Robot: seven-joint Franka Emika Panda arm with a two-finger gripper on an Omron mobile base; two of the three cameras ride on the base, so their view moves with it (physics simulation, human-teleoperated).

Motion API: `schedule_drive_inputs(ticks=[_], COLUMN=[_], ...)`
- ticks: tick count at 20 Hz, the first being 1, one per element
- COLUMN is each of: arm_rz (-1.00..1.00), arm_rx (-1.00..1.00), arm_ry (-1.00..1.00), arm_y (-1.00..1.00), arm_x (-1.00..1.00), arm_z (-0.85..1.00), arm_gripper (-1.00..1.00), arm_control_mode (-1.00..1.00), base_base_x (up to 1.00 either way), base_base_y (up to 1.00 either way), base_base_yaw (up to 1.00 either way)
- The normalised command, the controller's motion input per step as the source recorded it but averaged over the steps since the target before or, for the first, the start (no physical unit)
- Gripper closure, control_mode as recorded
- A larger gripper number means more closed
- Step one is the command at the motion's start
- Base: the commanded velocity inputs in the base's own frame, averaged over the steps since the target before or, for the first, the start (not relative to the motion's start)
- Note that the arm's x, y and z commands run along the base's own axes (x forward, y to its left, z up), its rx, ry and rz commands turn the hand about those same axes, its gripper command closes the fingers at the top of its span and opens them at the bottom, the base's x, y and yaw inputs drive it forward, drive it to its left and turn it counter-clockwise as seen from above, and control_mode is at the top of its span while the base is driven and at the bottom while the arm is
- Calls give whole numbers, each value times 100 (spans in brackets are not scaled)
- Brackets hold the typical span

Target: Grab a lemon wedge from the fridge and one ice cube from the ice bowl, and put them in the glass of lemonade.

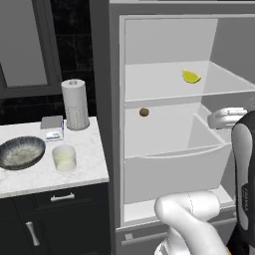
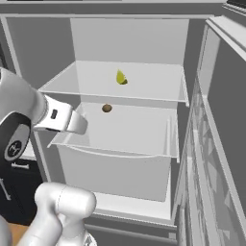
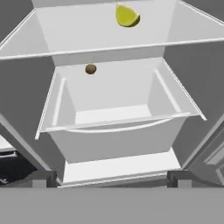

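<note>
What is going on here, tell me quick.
The robot arm faces the open fridge with its gripper open and empty, holding nothing. The lemon wedge sits on the upper shelf, a small brown item at the back of the shelf below. On the counter to the left, the glass of lemonade stands beside the ice bowl, neither touched yet.

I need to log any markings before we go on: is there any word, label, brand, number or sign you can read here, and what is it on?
None can be read.
The small grey box on the counter by the paper towel roll: its front has bluish marks, too blurred to read.
The robot's dark forearm: a faint mark, too small to read.
The fridge, its shelves and drawer: no text.
</note>
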Motion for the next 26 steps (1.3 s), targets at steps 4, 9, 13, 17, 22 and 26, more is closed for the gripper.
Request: schedule_drive_inputs(ticks=[4, 9, 13, 17, 22, 26], arm_rz=[0, 0, 0, 0, 0, 2], arm_rx=[-17, -1, 4, 2, 1, 4], arm_ry=[-12, -1, 0, 0, 11, 1], arm_y=[-25, -28, -16, -4, -16, -29], arm_x=[-1, 73, 100, 100, 100, 100], arm_z=[100, 73, -15, -43, -54, -11], arm_gripper=[-100, -100, -100, -100, -100, -100], arm_control_mode=[-100, -100, -100, -100, -100, -100], base_base_x=[0, 0, 0, 0, 0, 0], base_base_y=[0, 0, 0, 0, 0, 0], base_base_yaw=[0, 0, 0, 0, 0, 0])
